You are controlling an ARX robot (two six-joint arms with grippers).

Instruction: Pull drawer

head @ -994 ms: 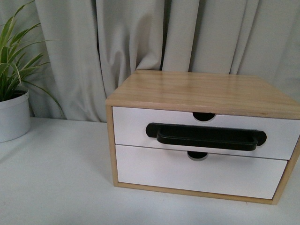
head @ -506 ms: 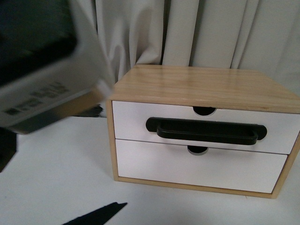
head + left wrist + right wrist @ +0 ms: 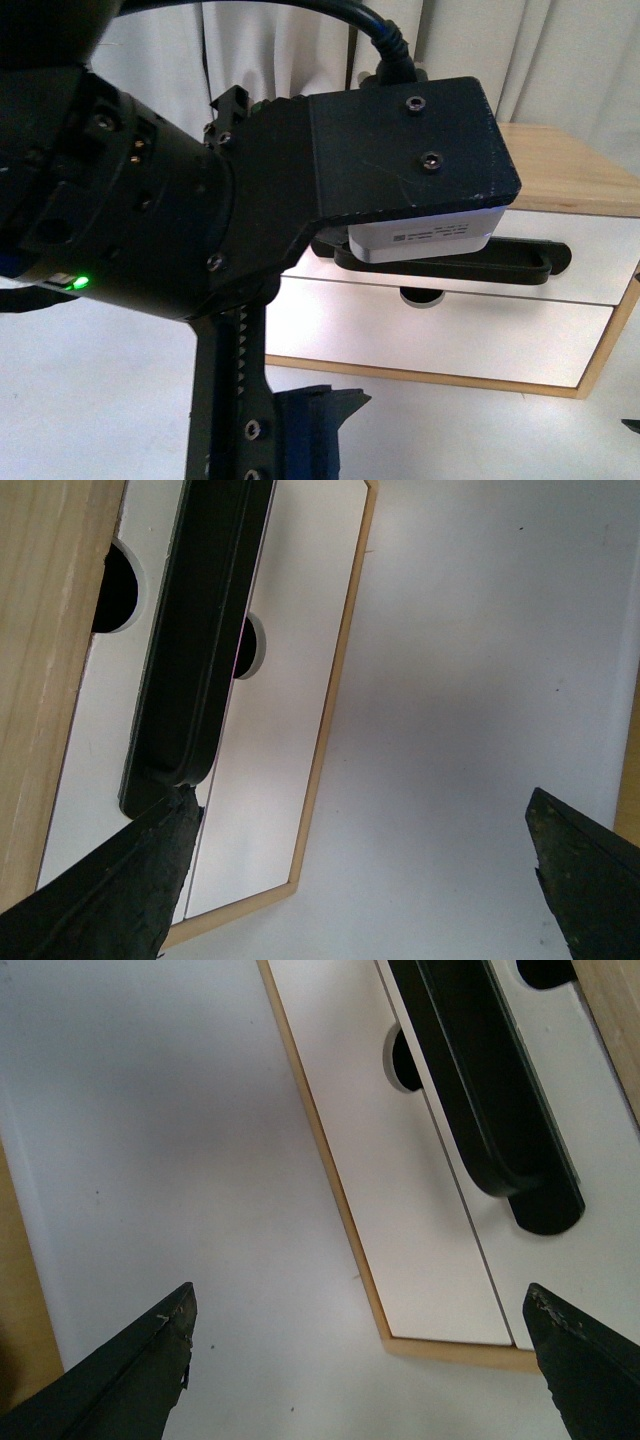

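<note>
Pale curtains behind a white table; the left arm hides half the drawer and its handle. The left gripper and right gripper gape wide, empty.

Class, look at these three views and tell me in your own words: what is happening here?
A two-armed robot is lining up on the upper drawer of a small wooden cabinet. The left gripper is open, with one fingertip beside the end of the drawer's black bar handle; nothing is gripped. The right gripper hangs open over the white table in front of the cabinet. The drawer looks shut.
</note>
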